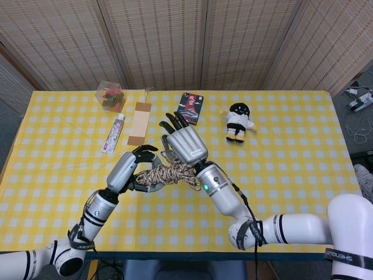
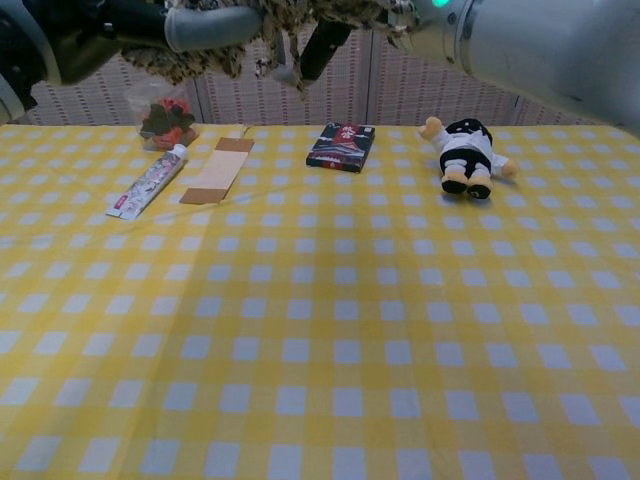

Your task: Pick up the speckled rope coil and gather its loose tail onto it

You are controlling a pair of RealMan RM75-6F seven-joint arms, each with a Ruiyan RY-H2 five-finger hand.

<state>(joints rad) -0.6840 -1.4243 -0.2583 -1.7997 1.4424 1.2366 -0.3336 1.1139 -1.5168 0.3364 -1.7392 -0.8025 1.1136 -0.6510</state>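
Observation:
The speckled rope coil (image 1: 166,175) is held up off the yellow checked table (image 1: 280,175), bunched between my two hands. My left hand (image 1: 129,169) grips its left end with fingers curled round the strands. My right hand (image 1: 185,144) is against the coil's right side, back toward the head camera, with the tail's strands under it. In the chest view the coil (image 2: 300,15) sits at the top edge. There my left hand (image 2: 200,27) wraps it, and a dark finger of my right hand (image 2: 325,40) hooks under it. A short strand dangles beside that finger.
Along the far side lie a toothpaste tube (image 1: 113,133), a brown card (image 1: 139,122), a clear box of red items (image 1: 111,95), a black booklet (image 1: 189,108) and a plush doll (image 1: 238,122). The table's edge runs near my arms.

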